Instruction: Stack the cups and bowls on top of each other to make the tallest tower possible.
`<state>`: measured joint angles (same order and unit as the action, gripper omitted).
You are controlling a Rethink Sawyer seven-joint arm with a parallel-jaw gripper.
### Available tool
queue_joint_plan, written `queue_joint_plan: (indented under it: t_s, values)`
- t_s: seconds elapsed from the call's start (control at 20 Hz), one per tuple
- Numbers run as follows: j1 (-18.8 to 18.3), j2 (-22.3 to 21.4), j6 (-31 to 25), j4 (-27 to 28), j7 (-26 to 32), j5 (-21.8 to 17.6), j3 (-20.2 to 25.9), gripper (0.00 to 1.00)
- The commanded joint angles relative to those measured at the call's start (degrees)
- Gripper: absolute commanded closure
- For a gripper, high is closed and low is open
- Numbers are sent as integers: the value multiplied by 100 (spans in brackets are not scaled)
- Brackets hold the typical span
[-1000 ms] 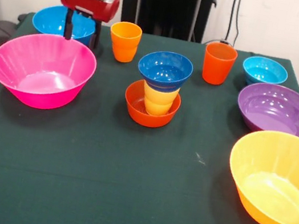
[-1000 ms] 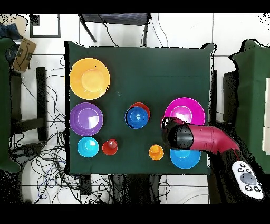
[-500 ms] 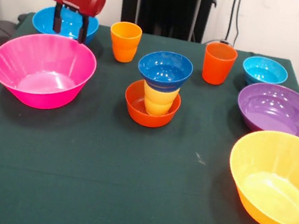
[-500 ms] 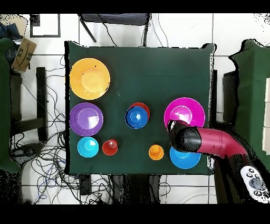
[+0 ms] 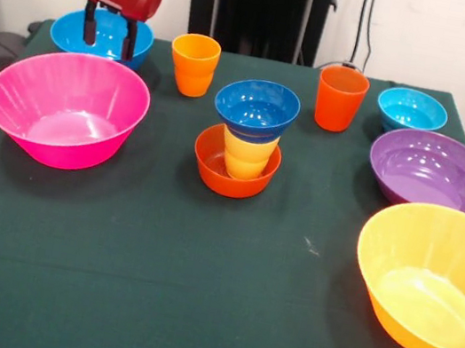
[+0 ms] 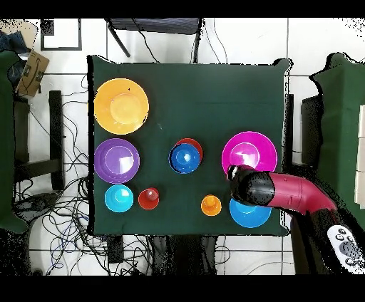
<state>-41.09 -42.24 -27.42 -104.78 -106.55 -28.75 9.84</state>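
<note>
From the front, my claw (image 5: 108, 33) hangs at the far left over the blue bowl (image 5: 70, 31), fingers apart and holding nothing. Just in front sits the pink bowl (image 5: 65, 109). Next comes the light orange cup (image 5: 193, 64), then the tower (image 5: 248, 141): red bowl, yellow cup, dark blue bowl on top. Further right stand the red-orange cup (image 5: 340, 98), the cyan bowl (image 5: 411, 109), the purple bowl (image 5: 433, 170) and the big yellow bowl (image 5: 430, 279).
</note>
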Motion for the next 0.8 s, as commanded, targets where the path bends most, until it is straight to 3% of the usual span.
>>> queue_joint_plan:
  t_s: [0.05, 0.8]
  values:
    - [-14, 345, -365, 194, 442, -413, 107, 0]
    - [-203, 703, 160, -50, 265, -749, -30, 0]
